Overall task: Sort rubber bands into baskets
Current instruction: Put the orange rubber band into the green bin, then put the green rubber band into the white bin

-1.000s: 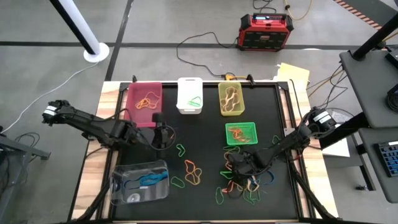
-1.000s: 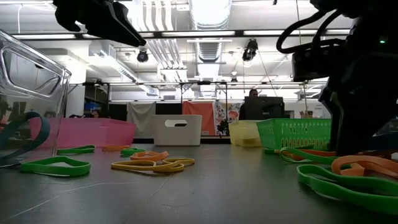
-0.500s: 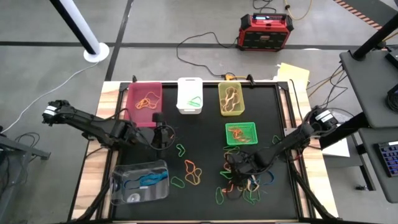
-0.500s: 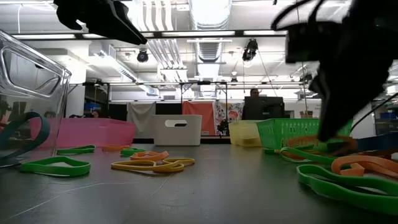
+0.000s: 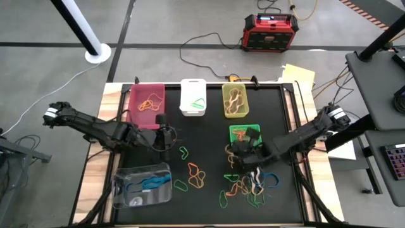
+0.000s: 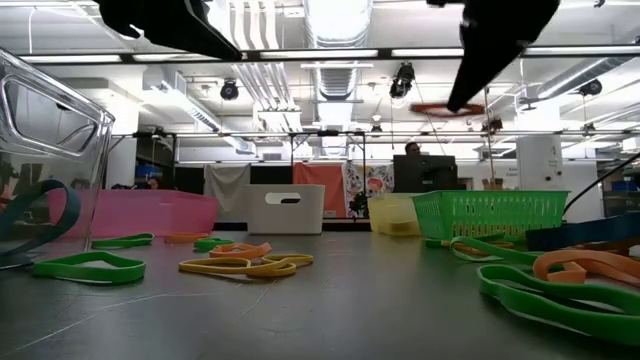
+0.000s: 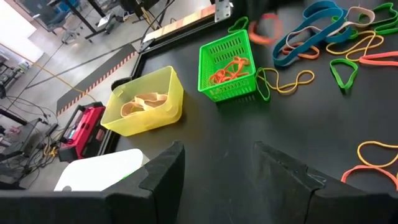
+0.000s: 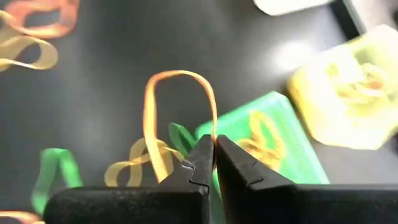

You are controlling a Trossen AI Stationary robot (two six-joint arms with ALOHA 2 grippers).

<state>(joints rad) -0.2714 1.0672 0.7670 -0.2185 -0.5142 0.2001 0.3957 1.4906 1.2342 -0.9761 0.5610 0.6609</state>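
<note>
Because orange bands belong in the green mesh basket (image 5: 244,135), right gripper (image 8: 213,155), clamped shut, pinches an orange rubber band (image 8: 177,99) above it; left gripper (image 7: 214,168) gapes empty, waiting.

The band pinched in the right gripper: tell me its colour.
Orange. The rubber band loops up from the shut right gripper, clearest in the right wrist view.

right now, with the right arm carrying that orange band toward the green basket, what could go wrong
The right pincer pinches the orange rubber band by a thin edge only, so the loop could slip out before the drop.

The green mesh basket is small, and the arm sits partly above it, so the band may land on the rim or the mat.

The dangling loop could snag the pile of loose bands just beside it.
</note>
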